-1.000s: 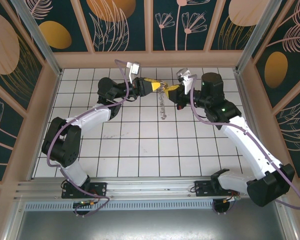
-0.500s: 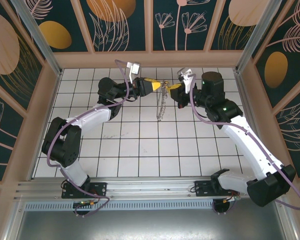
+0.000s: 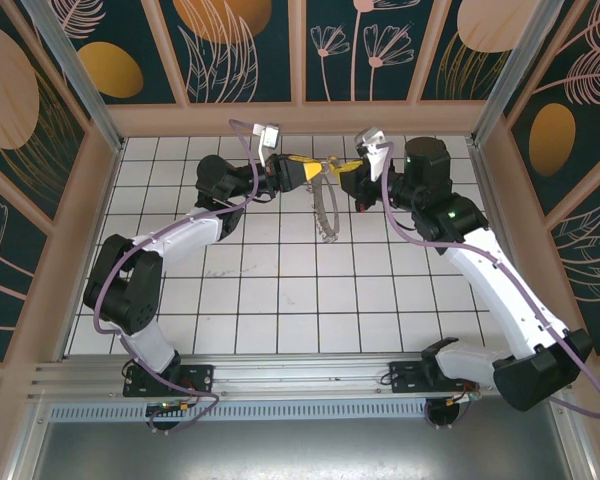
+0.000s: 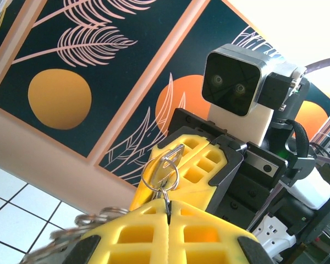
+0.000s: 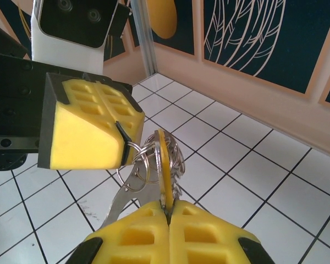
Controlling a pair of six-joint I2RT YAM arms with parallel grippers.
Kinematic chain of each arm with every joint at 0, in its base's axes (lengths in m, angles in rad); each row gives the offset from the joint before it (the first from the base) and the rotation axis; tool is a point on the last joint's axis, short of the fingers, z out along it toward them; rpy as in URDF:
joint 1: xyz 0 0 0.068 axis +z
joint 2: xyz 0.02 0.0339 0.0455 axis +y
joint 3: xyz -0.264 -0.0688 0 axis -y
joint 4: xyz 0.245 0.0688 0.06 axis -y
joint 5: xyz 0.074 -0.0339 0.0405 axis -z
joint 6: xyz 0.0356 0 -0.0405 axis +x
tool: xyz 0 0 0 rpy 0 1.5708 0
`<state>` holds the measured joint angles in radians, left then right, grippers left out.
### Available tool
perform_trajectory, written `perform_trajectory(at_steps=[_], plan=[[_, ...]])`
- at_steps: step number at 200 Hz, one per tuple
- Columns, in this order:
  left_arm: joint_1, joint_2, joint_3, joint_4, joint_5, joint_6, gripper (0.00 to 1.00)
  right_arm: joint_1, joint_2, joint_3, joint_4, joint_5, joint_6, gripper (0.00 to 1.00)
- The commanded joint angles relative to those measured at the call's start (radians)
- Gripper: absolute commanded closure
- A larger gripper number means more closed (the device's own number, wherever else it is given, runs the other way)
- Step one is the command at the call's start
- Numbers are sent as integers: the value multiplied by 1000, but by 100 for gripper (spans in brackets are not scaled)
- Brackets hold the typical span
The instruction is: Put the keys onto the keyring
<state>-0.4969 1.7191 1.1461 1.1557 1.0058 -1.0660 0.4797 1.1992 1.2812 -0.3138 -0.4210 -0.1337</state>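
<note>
High over the back middle of the table, both grippers meet tip to tip. My left gripper (image 3: 313,172) (image 4: 168,202) is shut on a small split ring (image 4: 160,171) of the keyring (image 3: 326,212), whose silvery pieces hang down in a loose string. My right gripper (image 3: 344,174) (image 5: 169,208) is shut on the brass-yellow key (image 5: 165,159), held upright and edge on. The key's top sits inside the cluster of small rings (image 5: 144,157), right beside the left fingertip (image 5: 122,144). A flat silvery piece (image 5: 116,204) dangles under the rings.
White tiled floor (image 3: 280,290) lies well below the grippers. Wooden walls (image 3: 300,118) with dark patterned panels close the back and sides, and the grippers are near the back one. A metal rail (image 3: 280,375) runs along the near edge by the arm bases.
The hanging string of the keyring swung left, then back right. My right gripper has lifted slightly towards the back wall. The left arm has stayed put.
</note>
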Motion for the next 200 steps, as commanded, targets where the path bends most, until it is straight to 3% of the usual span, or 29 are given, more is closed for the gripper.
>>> perform_trajectory(at_steps=[1,135,200], plan=[[0,-30,-3,39,18,18,100,15,11,54,24,85,-23,100],[0,-26,-2,41,16,13,100,51,-39,9,149,323,-26,100],[0,-18,3,-12,-26,29,100,53,-40,25,173,327,-36,100]])
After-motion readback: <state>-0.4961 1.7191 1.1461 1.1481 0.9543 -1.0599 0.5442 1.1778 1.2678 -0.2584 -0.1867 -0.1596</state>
